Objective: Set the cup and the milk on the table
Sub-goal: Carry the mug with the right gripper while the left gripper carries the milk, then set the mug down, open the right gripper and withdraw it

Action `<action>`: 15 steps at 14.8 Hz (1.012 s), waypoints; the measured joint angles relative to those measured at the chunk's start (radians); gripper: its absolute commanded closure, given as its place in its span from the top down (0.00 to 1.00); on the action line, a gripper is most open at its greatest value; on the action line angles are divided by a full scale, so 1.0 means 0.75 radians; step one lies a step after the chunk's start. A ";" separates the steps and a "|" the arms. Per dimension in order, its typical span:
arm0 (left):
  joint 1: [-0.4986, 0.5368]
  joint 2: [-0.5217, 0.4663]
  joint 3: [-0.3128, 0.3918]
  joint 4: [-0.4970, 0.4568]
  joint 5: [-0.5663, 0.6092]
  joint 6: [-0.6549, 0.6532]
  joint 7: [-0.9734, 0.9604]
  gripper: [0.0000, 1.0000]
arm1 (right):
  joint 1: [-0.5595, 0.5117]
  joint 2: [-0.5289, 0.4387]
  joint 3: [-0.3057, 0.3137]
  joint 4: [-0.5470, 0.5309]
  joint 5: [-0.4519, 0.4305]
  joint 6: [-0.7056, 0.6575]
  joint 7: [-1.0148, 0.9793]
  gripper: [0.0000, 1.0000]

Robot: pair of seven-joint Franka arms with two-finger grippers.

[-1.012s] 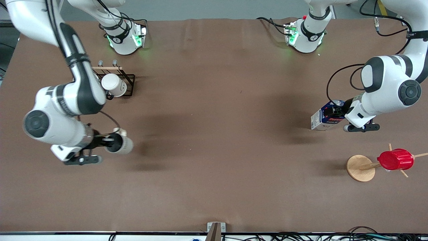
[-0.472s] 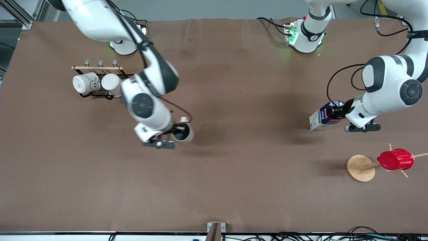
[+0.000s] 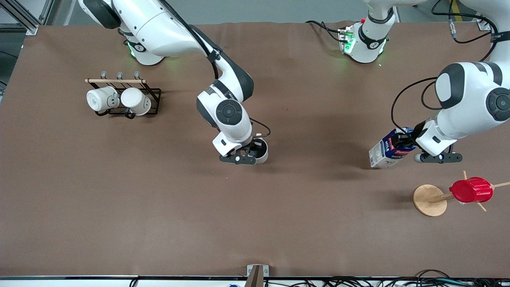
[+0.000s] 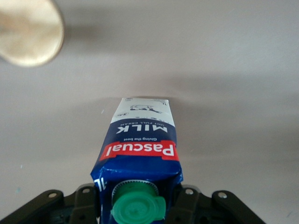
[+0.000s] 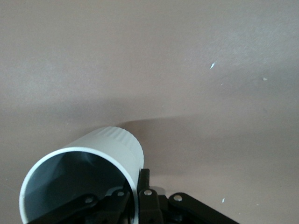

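My right gripper (image 3: pixel 252 150) is shut on the rim of the cup (image 3: pixel 261 151), a cream-white mug with a dark grey inside, over the middle of the brown table (image 3: pixel 255 207). In the right wrist view the cup (image 5: pixel 84 175) tilts, one finger (image 5: pixel 144 186) outside its wall and one inside. My left gripper (image 3: pixel 406 140) is shut on the blue top of the milk (image 3: pixel 388 152), held tilted over the table toward the left arm's end. In the left wrist view the milk (image 4: pixel 140 154) shows its green cap, red band and white lower part.
A black wire rack (image 3: pixel 123 95) with two white mugs stands toward the right arm's end. A wooden stand (image 3: pixel 429 199) carrying a red ribbed cup (image 3: pixel 471 190) stands nearer to the front camera than the milk; its round base shows in the left wrist view (image 4: pixel 28 30).
My right arm has swung the cup from the right arm's end to over the table's middle. My left gripper has shifted the milk slightly toward the front camera and tilted it more.
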 measured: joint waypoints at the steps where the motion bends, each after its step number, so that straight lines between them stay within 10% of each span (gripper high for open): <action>1: -0.029 0.002 -0.002 0.037 0.000 -0.001 -0.020 0.31 | 0.010 0.004 0.000 0.000 -0.019 -0.002 0.028 0.01; 3: -0.107 0.022 -0.005 0.118 0.000 -0.010 -0.096 0.31 | 0.033 0.025 0.000 0.000 -0.068 0.006 0.101 0.15; 5: -0.203 0.082 -0.009 0.220 0.000 -0.021 -0.195 0.31 | 0.045 0.047 0.000 0.000 -0.078 0.022 0.131 0.95; 15: -0.591 0.313 -0.016 0.408 0.000 -0.043 -0.508 0.30 | -0.083 -0.154 -0.029 0.072 -0.097 -0.318 0.054 1.00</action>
